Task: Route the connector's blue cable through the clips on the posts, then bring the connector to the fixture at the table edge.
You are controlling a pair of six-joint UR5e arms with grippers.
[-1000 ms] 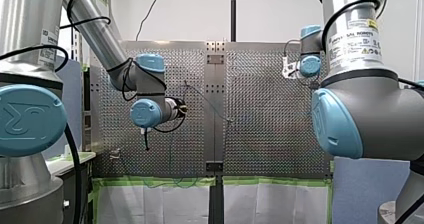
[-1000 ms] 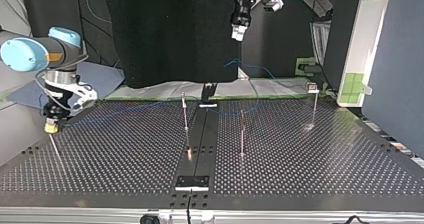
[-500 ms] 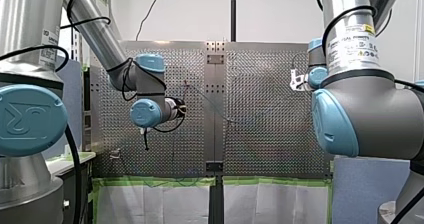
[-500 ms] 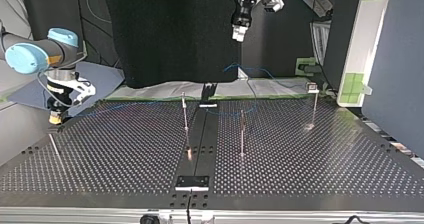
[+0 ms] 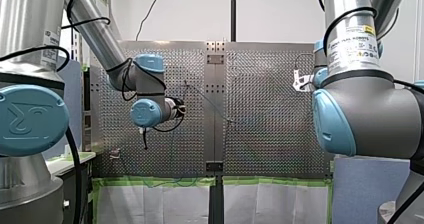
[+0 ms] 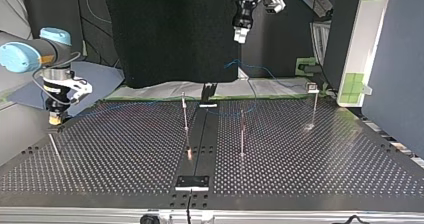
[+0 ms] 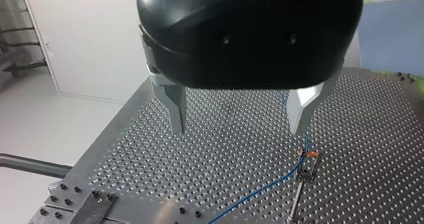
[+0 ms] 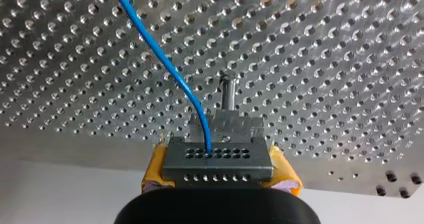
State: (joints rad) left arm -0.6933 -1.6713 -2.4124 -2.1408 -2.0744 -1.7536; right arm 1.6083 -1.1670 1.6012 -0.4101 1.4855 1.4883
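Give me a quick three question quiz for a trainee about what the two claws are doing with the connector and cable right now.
1. True or false: my left claw is shut on the blue cable.
2. What does my right claw hold? A a screwdriver, B the connector, C nothing.
3. Fill in: the right claw's pads are ___ in colour.

Key: 1 false, it is open and empty; 2 B; 3 yellow.
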